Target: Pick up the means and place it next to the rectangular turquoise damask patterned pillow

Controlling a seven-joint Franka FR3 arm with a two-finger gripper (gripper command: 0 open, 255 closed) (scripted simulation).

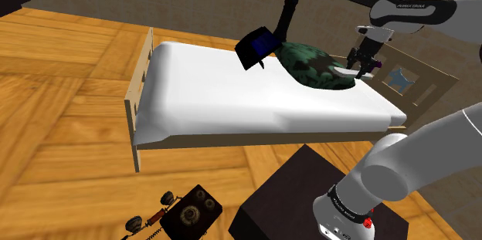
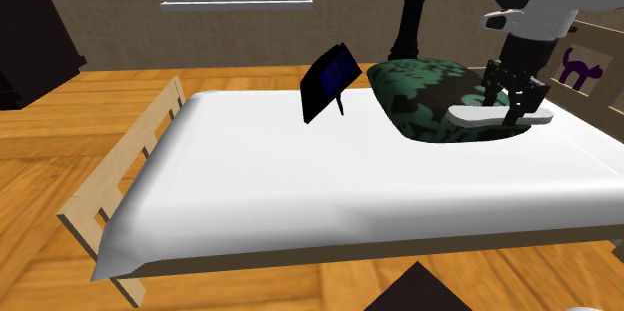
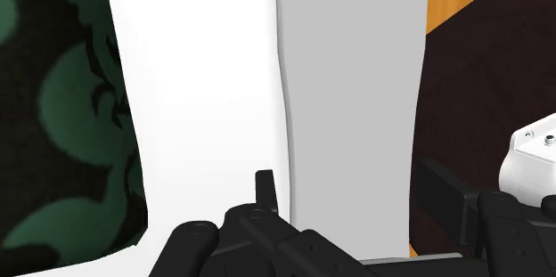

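A flat, elongated white piece [image 2: 487,114] hangs level just over the mattress, beside the dark green patterned pillow [image 2: 425,94]. My gripper [image 2: 520,101] is shut on its end farthest from the pillow. In the shoulder view the gripper [image 1: 361,64] holds the piece [image 1: 349,71] at the pillow's [image 1: 309,62] right side, near the headboard. In the wrist view the piece [image 3: 352,88] looks grey and runs out between the fingers [image 3: 265,186], with the pillow [image 3: 62,106] beyond the white sheet [image 3: 200,97]. I cannot tell if the piece touches the sheet.
A dark blue-black tilted panel [image 2: 328,81] stands on the bed [image 2: 300,189] near the pillow. A tall black post [image 2: 415,4] rises behind the bed. The wooden footboard [image 1: 139,84] and headboard [image 1: 413,76] close the ends. An old telephone [image 1: 189,211] lies on the floor.
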